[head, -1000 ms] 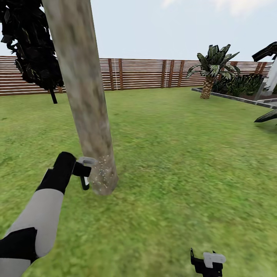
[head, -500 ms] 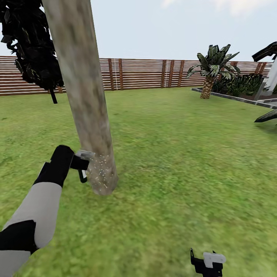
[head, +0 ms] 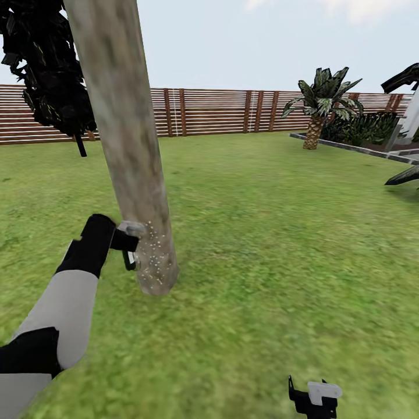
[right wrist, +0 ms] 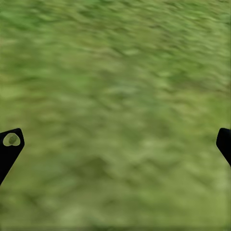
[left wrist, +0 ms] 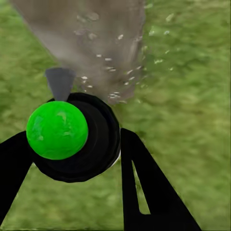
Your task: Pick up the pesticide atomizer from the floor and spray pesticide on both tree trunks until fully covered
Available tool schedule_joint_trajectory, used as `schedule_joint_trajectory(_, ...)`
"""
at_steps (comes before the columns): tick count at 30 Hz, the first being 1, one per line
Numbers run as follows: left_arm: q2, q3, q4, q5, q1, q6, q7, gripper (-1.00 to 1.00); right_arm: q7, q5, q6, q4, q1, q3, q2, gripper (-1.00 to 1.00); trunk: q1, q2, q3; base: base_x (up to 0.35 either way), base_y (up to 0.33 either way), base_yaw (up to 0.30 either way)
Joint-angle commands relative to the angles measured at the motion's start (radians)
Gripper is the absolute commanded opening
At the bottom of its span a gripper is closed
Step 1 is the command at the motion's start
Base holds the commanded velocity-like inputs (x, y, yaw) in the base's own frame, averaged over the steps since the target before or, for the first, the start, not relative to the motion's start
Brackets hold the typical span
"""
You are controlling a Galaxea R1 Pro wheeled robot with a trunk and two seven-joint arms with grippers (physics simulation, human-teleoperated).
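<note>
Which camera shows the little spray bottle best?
The left wrist view: the pesticide atomizer shows in the left gripper beside the tree trunk. The left wrist view looks down on its dark round body. The right wrist view shows grass.

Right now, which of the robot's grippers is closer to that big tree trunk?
Left. The left gripper holds the pesticide atomizer right against the base of the tree trunk. The right gripper hangs open over the lawn, well away from it.

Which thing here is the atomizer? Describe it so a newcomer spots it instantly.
Find the thick pale mottled tree trunk rising from the lawn. Near its base, the left tool grips the pesticide atomizer: a small dark bottle with a bright green round top and a small grey nozzle pointed at the bark, whitish specks dotting the trunk beside it.
</note>
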Motion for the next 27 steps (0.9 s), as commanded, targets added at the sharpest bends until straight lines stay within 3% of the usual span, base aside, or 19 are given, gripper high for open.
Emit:
schedule_joint_trajectory(1, 0.013, 0.001, 0.000, 0.019, -0.001, 0.006, 0.000, -1.00, 0.000, 0.000, 0.000, 0.000, 0.000, 0.000, 0.000, 1.00, 0.000, 0.000, 0.000, 0.000, 0.000, 0.000)
schedule_joint_trajectory(3, 0.029, 0.002, 0.000, 0.020, -0.003, 0.008, 0.000, -1.00, 0.000, 0.000, 0.000, 0.000, 0.000, 0.000, 0.000, 1.00, 0.000, 0.000, 0.000, 0.000, 0.000, 0.000)
schedule_joint_trajectory(13, 0.015, -0.005, 0.006, 0.018, 0.017, 0.007, 0.000, -1.00, 0.000, 0.001, -0.001, 0.000, 0.000, 0.000, 0.001, 1.00, 0.000, 0.000, 0.000, 0.000, 0.000, 0.000)
schedule_joint_trajectory(27, 0.015, -0.001, 0.018, 0.013, 0.144, 0.001, 0.012, -1.00, 0.002, 0.001, 0.000, -0.001, 0.000, 0.001, 0.006, 1.00, 0.000, 0.000, 0.000, 0.000, -0.254, 0.000)
